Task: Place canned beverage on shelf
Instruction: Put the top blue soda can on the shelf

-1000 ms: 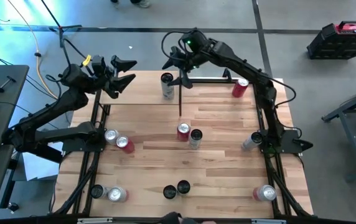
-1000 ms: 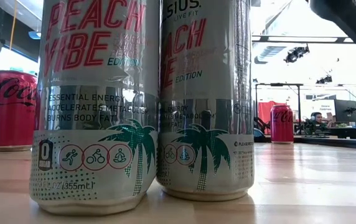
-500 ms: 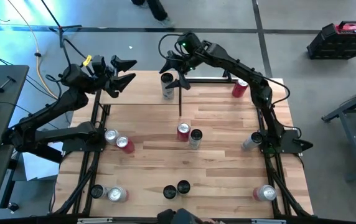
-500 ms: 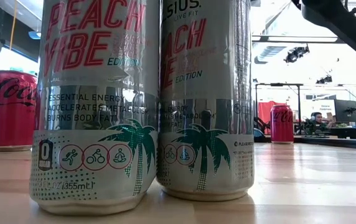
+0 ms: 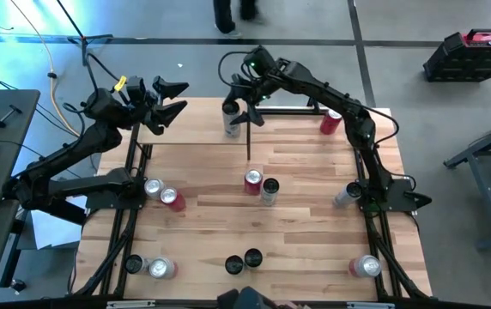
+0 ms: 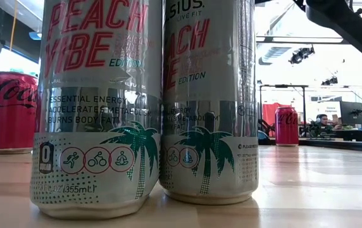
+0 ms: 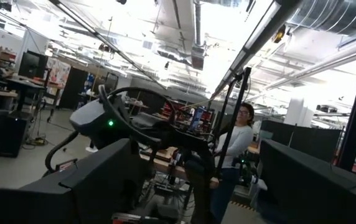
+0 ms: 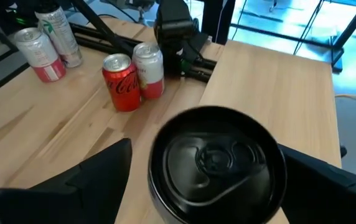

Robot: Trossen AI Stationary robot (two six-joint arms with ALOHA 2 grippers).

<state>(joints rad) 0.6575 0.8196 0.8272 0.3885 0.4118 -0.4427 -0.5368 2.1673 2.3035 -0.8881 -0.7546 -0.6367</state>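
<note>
A silver can with a black top stands upright on its base on the shelf, a light-wood board between black posts at the table's far side. My right gripper is open above the can. In the right wrist view its fingers stand on either side of the can's top. One finger is clearly apart from the can; the other is close beside its rim. My left gripper is open and empty, raised over the shelf's left end.
A red can stands on the table, to the right of the shelf. A black post rises just right of the silver can. Several cans stand about the table, such as a pair at its centre. Two tall cans fill the low view. A person stands beyond the table.
My right gripper has gone down a little, closer over the silver can, which has stayed where it was on the shelf.
</note>
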